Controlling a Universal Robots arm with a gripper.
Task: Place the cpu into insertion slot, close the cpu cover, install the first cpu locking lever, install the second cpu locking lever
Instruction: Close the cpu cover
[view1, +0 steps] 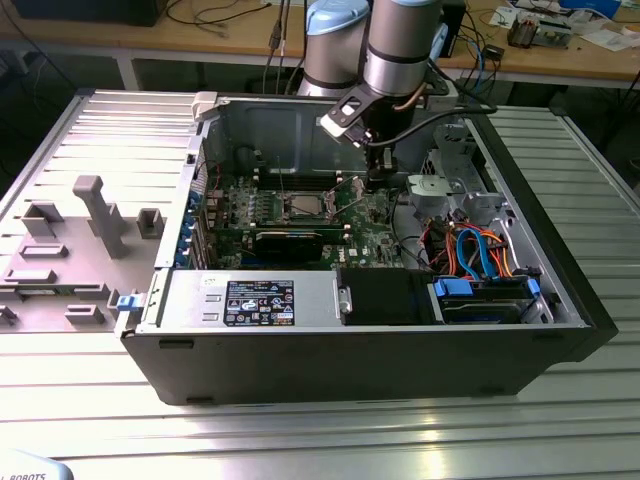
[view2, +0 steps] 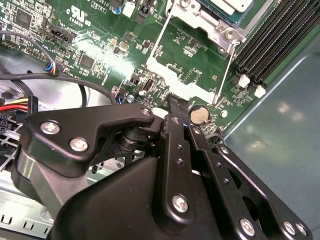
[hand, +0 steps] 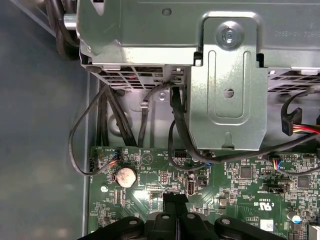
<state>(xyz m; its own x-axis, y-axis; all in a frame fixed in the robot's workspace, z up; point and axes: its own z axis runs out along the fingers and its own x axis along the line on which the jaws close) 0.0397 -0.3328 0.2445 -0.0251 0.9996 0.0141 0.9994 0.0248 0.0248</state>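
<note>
Gripper (view1: 377, 180), exterior view: hangs on the arm inside the open computer case (view1: 350, 370), low over the green motherboard (view1: 260, 215). The insertion slot (view1: 305, 207) lies on the exterior view's left of the fingertips, near them but apart. A thin silver piece stands tilted between the slot and the fingers, probably the raised cpu cover, though this view is too coarse to be sure.

Second wrist view: the gripper (view2: 176, 105) has its two black fingers (view2: 172, 130) drawn together, with no visible gap at the tips. Straight ahead of the tips is the cpu cover (view2: 172, 80), swung up off the socket, with the board showing through its window. Its free edge is just at the fingertips; the tips do not pinch it, but whether they touch it cannot be told. Beyond the cover, the insertion slot (view2: 220, 27) shows its shiny rim, and the cpu (view2: 234, 4) sits within it, its pale top partly cut off by the frame. A coin cell (view2: 199, 115) lies just beside the fingers. Black memory slots (view2: 265, 45) run past the socket, well clear of the tips.

First wrist view: fingers (hand: 170, 204) pressed together, over the motherboard (hand: 240, 180). The coin cell (hand: 124, 176) lies near them to one side. Ahead of the tips stands a metal drive bracket (hand: 230, 100), with black cables (hand: 107, 115) looping down beside it.
</note>
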